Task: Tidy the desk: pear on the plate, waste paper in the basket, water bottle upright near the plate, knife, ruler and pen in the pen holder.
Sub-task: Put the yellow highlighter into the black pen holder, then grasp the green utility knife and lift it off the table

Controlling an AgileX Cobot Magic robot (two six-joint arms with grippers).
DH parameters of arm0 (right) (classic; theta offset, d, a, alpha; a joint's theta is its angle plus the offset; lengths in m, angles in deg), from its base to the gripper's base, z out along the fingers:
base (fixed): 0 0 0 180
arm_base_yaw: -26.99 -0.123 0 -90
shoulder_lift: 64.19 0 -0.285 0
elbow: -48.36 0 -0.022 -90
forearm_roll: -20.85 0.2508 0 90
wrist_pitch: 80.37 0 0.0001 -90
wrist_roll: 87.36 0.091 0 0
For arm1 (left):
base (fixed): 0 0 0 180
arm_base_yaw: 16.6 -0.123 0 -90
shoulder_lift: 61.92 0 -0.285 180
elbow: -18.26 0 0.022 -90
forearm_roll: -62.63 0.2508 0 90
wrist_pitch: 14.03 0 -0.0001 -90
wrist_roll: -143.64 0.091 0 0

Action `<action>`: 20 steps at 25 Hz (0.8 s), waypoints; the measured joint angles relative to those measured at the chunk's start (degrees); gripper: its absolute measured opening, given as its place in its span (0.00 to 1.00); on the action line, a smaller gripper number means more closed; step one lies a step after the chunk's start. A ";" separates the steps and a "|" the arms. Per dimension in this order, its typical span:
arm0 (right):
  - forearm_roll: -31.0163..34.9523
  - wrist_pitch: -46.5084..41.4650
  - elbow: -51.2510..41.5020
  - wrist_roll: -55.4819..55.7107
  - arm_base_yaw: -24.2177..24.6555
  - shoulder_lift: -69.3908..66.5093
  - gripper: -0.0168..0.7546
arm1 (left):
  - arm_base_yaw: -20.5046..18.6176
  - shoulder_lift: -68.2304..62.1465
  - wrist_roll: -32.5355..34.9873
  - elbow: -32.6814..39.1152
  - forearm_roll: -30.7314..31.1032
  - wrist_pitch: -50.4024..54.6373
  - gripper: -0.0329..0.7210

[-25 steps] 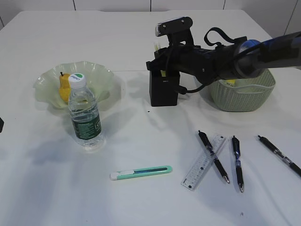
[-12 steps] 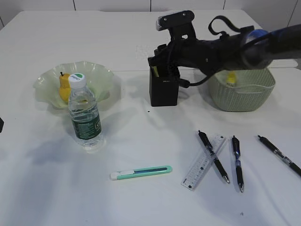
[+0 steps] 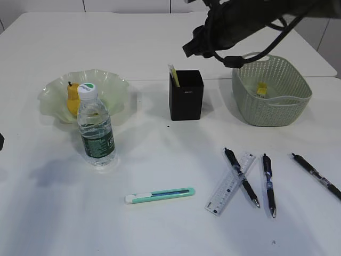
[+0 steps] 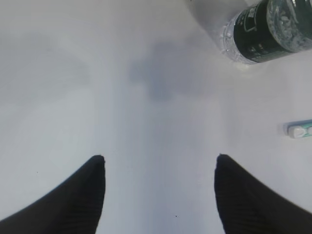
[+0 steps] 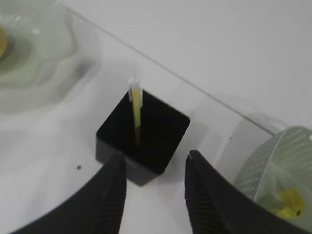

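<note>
Pear (image 3: 73, 98) plated, scrap binned, bottle (image 3: 96, 128) upright; ruler (image 3: 231, 182), pens, green knife (image 3: 160, 195) remain. Both arms' fingers open, empty.

On my table (image 3: 160, 48), the yellow pear (image 3: 72, 99) sits in the ruffled pale-green glass plate (image 3: 114, 88) at far left, the clear green-labelled water bottle (image 3: 96, 128) upright just before it. The black square pen holder (image 3: 186, 96) stands centre, the sage-green woven basket (image 3: 272, 109) to its right holding the crumpled yellow paper scrap (image 3: 261, 89). Nearer me, the transparent plastic ruler (image 3: 226, 189) lies right of the mint-green utility knife (image 3: 160, 195).

Left end effector (image 4: 159, 168) agape, right end effector (image 5: 155, 165) — parted
</note>
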 joint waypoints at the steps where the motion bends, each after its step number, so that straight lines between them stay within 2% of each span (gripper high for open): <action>1: 0.49 -3.44 0.00 -1.42 -0.50 0.95 0.42 | 0.00 0.00 0.00 0.00 0.00 0.00 0.70; 8: 8.40 -26.44 0.03 -16.18 -4.44 2.81 0.42 | 0.00 0.00 0.00 0.00 0.00 0.00 0.70; 13: 9.42 -30.51 0.03 -21.25 -8.16 2.81 0.42 | 0.00 0.00 0.00 0.00 0.00 0.00 0.70; 20: 9.54 -30.80 0.03 -30.89 -10.98 2.68 0.42 | 0.00 0.00 0.00 0.00 0.33 -1.63 0.68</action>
